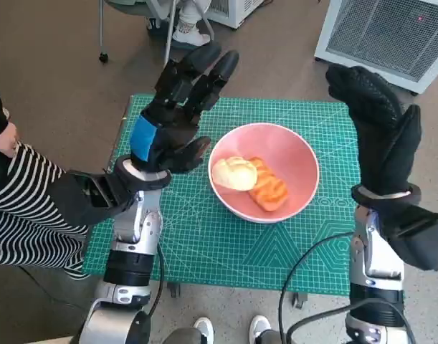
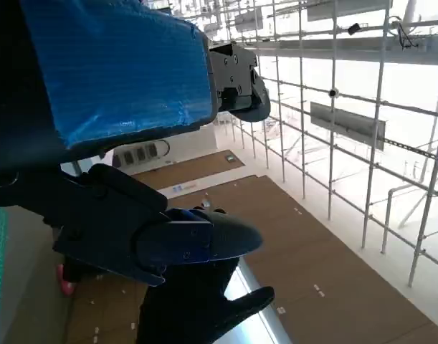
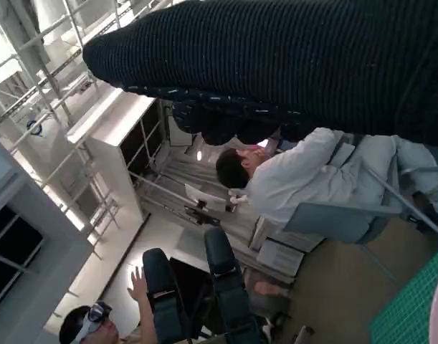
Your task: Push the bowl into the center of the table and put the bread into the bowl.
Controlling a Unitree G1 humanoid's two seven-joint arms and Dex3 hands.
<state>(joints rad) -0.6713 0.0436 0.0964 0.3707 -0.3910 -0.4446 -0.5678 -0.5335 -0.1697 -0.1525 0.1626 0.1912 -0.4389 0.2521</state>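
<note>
A pink bowl (image 1: pixel 297 161) sits near the middle of the green cutting mat (image 1: pixel 204 244) in the head view. Inside it lie a pale round bread roll (image 1: pixel 234 173) and an orange-brown bread piece (image 1: pixel 269 188). My left hand (image 1: pixel 177 115) is raised above the mat just left of the bowl, fingers spread and holding nothing. My right hand (image 1: pixel 376 125) is raised to the right of the bowl, fingers straight and empty. The left wrist view shows the blue-taped back of the left hand (image 2: pixel 118 72) and the gloved right hand (image 2: pixel 204 301) beyond it. The right wrist view shows the glove (image 3: pixel 297 64).
A person in striped clothing (image 1: pixel 18 208) sits at the left edge of the table. A white appliance (image 1: pixel 383 32) stands on the floor at the back right, a chair leg and shoe (image 1: pixel 186 32) at the back. Another seated person (image 3: pixel 305 179) appears in the right wrist view.
</note>
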